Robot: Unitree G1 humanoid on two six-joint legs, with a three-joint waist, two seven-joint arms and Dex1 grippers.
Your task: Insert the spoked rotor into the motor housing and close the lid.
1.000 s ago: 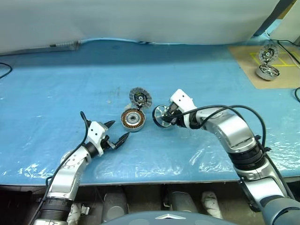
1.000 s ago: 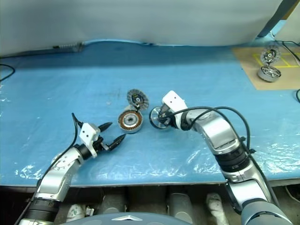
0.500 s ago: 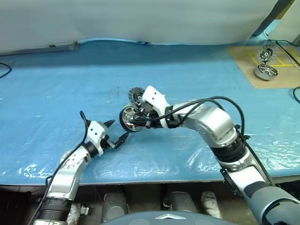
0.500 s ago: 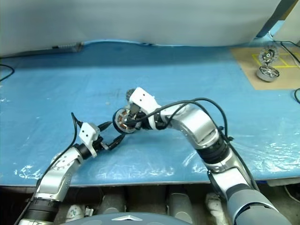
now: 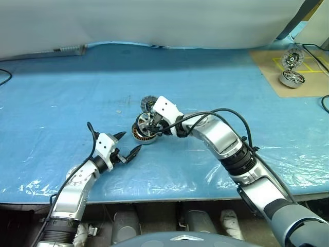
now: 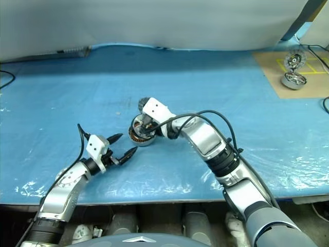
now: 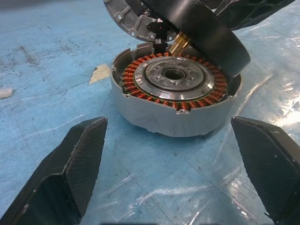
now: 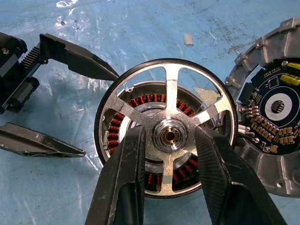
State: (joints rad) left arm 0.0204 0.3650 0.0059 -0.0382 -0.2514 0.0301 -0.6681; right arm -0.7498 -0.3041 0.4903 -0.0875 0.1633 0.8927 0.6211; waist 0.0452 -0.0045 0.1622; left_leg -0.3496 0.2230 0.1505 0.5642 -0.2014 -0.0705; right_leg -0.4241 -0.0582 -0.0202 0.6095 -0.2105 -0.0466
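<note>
One spoked rotor (image 8: 168, 136), one motor housing (image 7: 176, 101), one lid (image 8: 274, 119) and two grippers were in view on the blue table cover (image 5: 61, 92). At left, the left gripper (image 5: 127, 144) rested low over the cover with its two fingers spread wide and empty; it pointed toward the housing, which stood just beyond its fingertips, open face up, with its copper coil ring exposed. The right gripper (image 8: 169, 154) was clamped on the rotor's central hub, one finger (image 8: 123, 183) on each side. The rotor hung tilted directly over the housing, its axle slanting down toward the coils and its spoked face turned back toward the right wrist; its rim looked close to the housing's far rim, but contact could not be judged. The lid stood on edge just beyond the housing, to the right gripper's right, finned face toward the rotor. One second earlier the right gripper had held the rotor well to the right of the housing; the left gripper lay as before.
</note>
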